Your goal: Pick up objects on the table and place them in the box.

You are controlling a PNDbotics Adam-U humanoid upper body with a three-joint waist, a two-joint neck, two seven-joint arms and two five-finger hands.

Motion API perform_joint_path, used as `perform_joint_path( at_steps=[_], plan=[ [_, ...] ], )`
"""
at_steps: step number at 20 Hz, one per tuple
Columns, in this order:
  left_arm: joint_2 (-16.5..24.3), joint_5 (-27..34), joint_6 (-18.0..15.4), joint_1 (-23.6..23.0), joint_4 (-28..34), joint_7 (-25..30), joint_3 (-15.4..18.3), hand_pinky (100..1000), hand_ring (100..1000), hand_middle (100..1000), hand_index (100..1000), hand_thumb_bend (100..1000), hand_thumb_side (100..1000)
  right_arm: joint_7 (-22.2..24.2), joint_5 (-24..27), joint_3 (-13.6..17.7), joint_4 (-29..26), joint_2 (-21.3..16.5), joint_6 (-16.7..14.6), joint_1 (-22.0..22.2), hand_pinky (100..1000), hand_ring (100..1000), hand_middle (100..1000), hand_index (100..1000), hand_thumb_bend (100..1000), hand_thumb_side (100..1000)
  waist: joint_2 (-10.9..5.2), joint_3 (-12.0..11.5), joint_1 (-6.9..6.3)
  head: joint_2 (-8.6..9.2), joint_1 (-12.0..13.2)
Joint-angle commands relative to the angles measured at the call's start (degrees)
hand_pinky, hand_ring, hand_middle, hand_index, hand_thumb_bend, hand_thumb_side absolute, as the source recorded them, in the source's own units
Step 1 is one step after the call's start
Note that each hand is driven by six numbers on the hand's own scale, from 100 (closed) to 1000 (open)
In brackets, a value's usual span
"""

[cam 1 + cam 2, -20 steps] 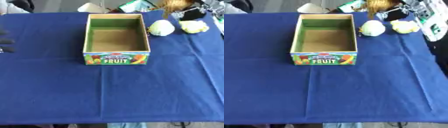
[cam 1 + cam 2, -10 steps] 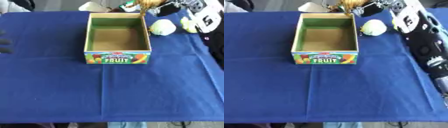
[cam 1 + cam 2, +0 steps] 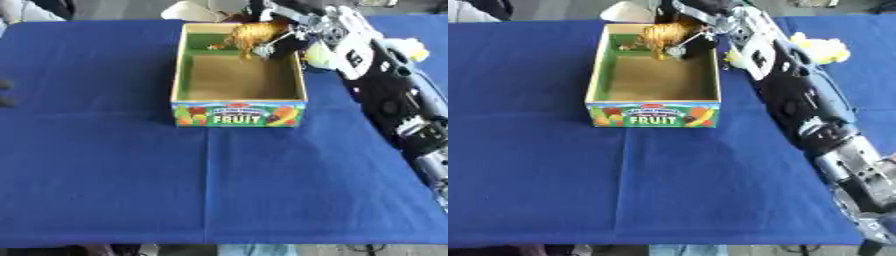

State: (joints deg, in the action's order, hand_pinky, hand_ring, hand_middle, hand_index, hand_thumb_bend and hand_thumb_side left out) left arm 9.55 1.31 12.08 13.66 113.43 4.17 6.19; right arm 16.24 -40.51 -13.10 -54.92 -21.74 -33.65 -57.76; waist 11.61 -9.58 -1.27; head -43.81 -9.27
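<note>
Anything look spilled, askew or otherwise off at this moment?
Nothing stands out. The fruit box sits upright on the blue cloth, and the right hand holds a brown-orange object above its far end. Pale yellow items lie beyond the arm.

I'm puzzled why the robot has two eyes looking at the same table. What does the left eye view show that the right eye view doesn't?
Only the left eye view shows dark fingertips of the left hand at the table's left edge. Only the right eye view shows more of the right arm toward the lower corner. Both show the right hand holding a brownish-orange object over the far end of the fruit box, with pale yellow items behind the arm.
</note>
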Motion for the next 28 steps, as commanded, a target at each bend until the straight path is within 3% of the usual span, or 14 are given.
perform_joint_path(
  at_steps=[1,8,14,15,17,18,22,23,25,26,28],
  plan=[
    [0.4,0.4,0.0,0.8,1.1,0.3,0.0,541,626,657,776,326,604,0.7,-1.4,0.4,1.0,0.4,-0.5,-1.2,652,520,408,481,100,100,-0.84,-0.2,-0.06,0.01,-0.2],
    [0.3,0.4,0.0,0.8,1.1,0.4,0.0,541,626,656,775,328,604,2.1,-2.6,-0.1,2.6,1.8,-1.8,-0.5,663,548,442,512,100,100,-0.81,-0.2,-0.02,-0.1,-0.4],
    [0.3,0.3,0.0,0.8,1.1,0.5,0.0,542,626,656,776,328,605,5.9,-3.0,-0.6,3.9,2.6,-3.3,0.2,707,617,531,602,108,141,-0.82,-0.3,-0.12,-0.09,-0.5],
    [0.3,0.3,0.0,0.8,1.1,0.6,-0.1,542,626,656,776,329,606,7.3,-3.1,-0.7,4.3,2.6,-3.5,0.3,733,663,581,647,205,197,-0.82,-0.4,-0.11,-0.08,-0.5],
    [0.3,0.3,0.0,0.8,1.1,0.7,0.0,542,626,656,776,329,606,10.5,-3.0,-0.6,4.7,2.6,-4.0,0.3,735,667,585,649,214,201,-0.83,-0.4,-0.12,-0.09,-0.6],
    [0.3,0.3,0.0,0.8,1.1,0.7,0.0,542,626,656,776,329,606,12.0,-3.0,-0.6,4.9,2.5,-4.1,0.3,748,692,611,669,277,224,-0.82,-0.4,-0.09,-0.1,-0.6],
    [0.3,0.3,0.1,0.9,1.1,0.8,0.0,542,626,656,776,329,606,15.8,-2.1,-0.1,4.7,2.5,-4.1,0.3,748,692,611,669,277,224,-0.81,-0.5,-0.07,-0.12,-0.6],
    [0.3,0.2,0.1,0.9,1.1,0.8,0.0,542,625,656,776,329,607,16.4,-2.1,-0.3,4.7,2.4,-4.1,0.3,772,736,660,720,384,270,-0.8,-0.5,-0.03,-0.12,-0.6],
    [0.3,0.2,0.1,0.9,1.1,0.9,0.0,542,625,656,776,329,607,17.8,-2.6,-0.8,5.3,2.2,-4.3,0.5,775,740,666,727,401,274,-0.8,-0.6,0.0,-0.14,-0.6],
    [0.3,0.2,0.1,0.9,1.1,0.9,0.0,542,625,655,776,330,607,18.6,-2.7,-0.8,5.5,2.0,-4.5,0.4,787,760,690,756,479,288,-0.82,-0.5,0.03,-0.16,-0.6],
    [0.3,0.1,0.1,0.9,1.1,1.0,0.0,542,625,655,776,330,607,20.2,-2.4,-0.6,5.7,1.6,-4.8,0.3,788,761,692,758,485,289,-0.85,-0.5,0.08,-0.17,-0.6]
  ],
)
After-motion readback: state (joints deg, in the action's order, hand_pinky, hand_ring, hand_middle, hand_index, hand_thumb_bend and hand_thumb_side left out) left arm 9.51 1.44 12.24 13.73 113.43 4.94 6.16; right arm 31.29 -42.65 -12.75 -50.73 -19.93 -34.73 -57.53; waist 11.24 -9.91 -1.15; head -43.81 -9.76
